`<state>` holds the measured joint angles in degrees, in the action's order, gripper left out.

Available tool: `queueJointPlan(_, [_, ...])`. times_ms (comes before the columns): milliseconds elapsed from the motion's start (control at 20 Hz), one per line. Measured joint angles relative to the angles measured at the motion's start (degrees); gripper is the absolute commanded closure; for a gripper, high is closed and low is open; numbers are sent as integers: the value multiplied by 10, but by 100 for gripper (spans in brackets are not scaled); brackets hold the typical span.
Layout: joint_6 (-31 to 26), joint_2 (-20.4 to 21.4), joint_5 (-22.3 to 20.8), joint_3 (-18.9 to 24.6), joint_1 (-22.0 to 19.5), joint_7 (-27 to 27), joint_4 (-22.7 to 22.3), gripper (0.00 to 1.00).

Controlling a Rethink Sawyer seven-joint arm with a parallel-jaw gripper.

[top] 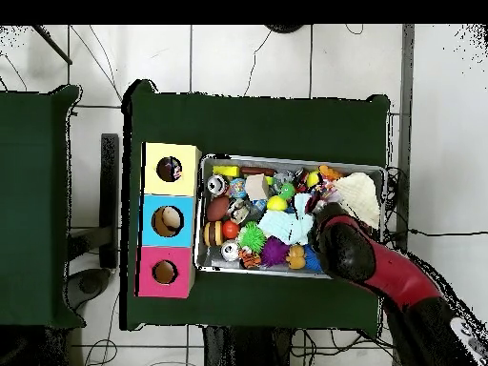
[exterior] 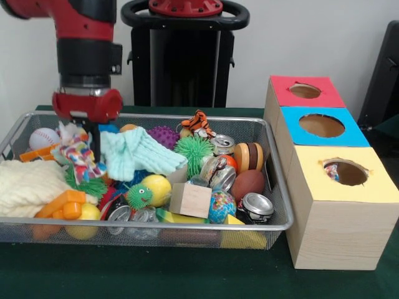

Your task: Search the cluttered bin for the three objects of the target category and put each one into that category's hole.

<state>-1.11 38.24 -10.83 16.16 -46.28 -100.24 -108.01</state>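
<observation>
The wire mesh bin is full of toys and cans; it also shows in the overhead view. My gripper reaches down into the bin's left end. It is shut on a polka-dot cloth, which bunches up around the fingers. The yellow-surrounded hole tops the nearest wooden box at the right, and a scrap of polka-dot cloth shows inside it. In the overhead view my arm covers the gripper, and the yellow hole is left of the bin. No other polka-dot cloth shows.
A mint-green knitted cloth lies right of the gripper and a cream knitted cloth at the bin's left front. Blue-surrounded and red-surrounded holes stand behind the yellow one. Cans, balls and a wooden block fill the bin.
</observation>
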Motion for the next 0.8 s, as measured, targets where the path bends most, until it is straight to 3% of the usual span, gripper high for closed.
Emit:
queueJointPlan(50, [-14, 34, 5, 2, -3, 0, -12, 100])
queueJointPlan(350, [-30, 89, 10, 3, -14, 0, -25, 100])
queueJointPlan(800, [-30, 104, 20, 3, -19, 0, -41, 100])
